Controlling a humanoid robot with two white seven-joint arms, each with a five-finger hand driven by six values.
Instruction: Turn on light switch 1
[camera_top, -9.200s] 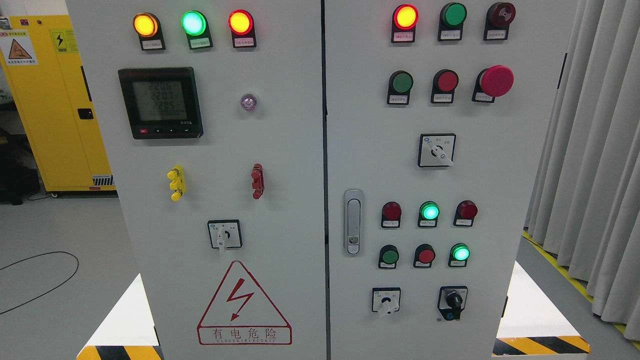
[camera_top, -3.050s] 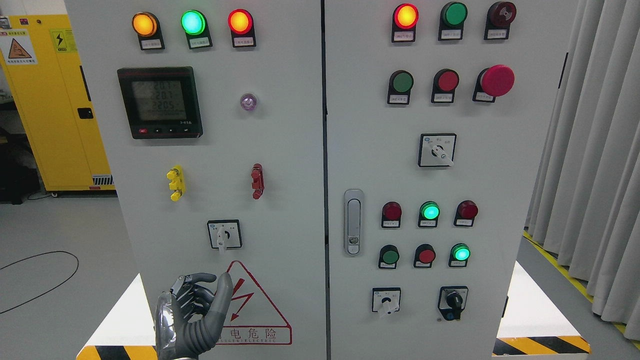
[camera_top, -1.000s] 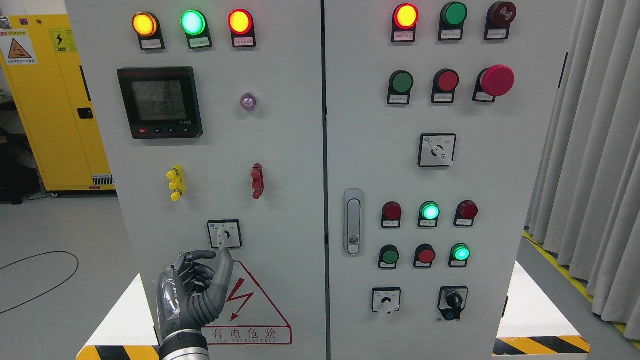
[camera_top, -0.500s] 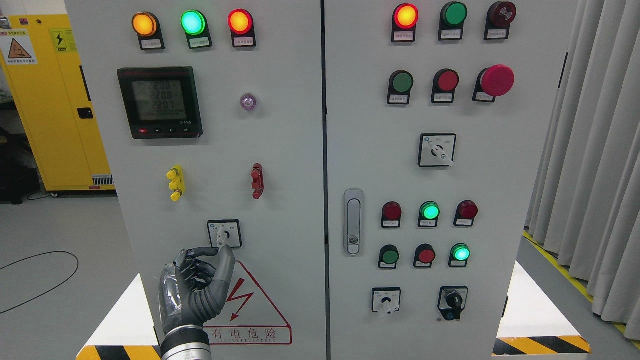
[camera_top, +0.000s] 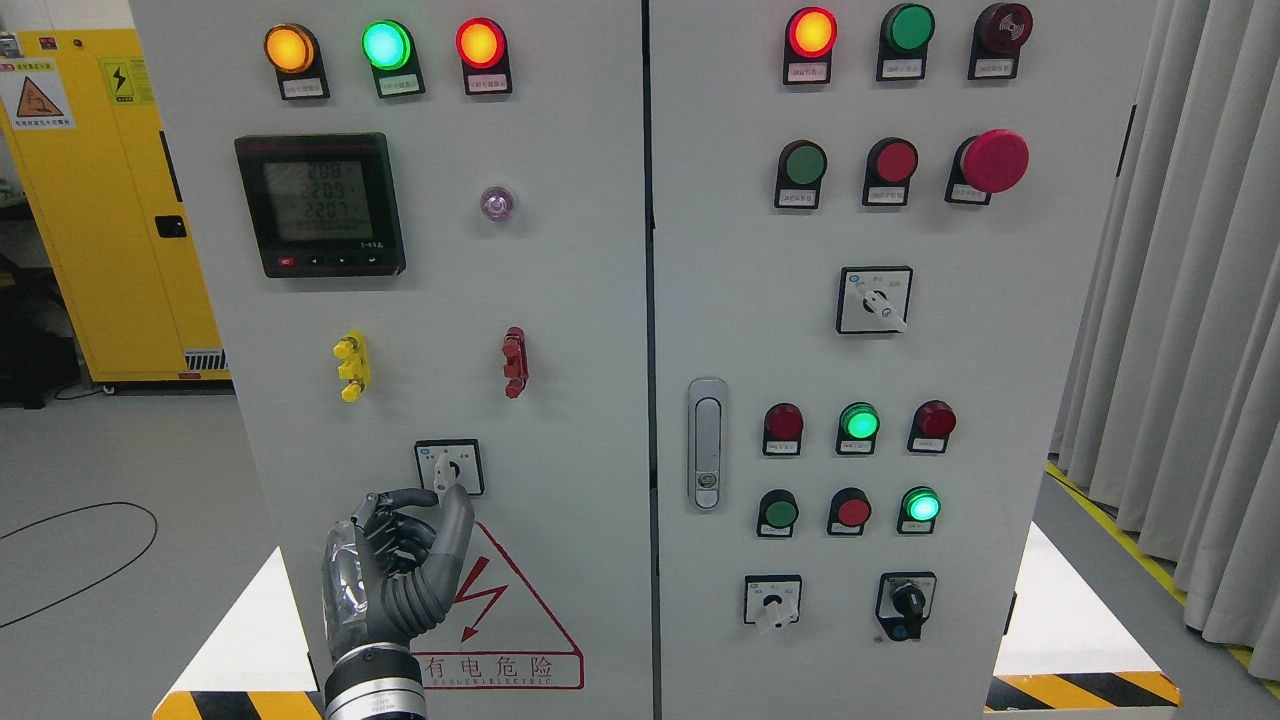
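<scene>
A grey control cabinet (camera_top: 560, 330) fills the head view. On its left door, the rotary light switch (camera_top: 449, 467) sits just above the red warning triangle (camera_top: 500, 620). The left hand (camera_top: 395, 580) rises directly beneath it, fingers (camera_top: 395, 520) curled, thumb and forefinger tips at the switch's white lever; whether they pinch it is unclear.

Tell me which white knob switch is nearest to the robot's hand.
The knob switch on the left door, above the warning triangle; the left hand reaches its handle.

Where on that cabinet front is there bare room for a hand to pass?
Bare panel lies between the yellow terminal and red terminal, and right of the rotary switch. The right door's button cluster is crowded. The left hand already fills the space under the switch.
</scene>
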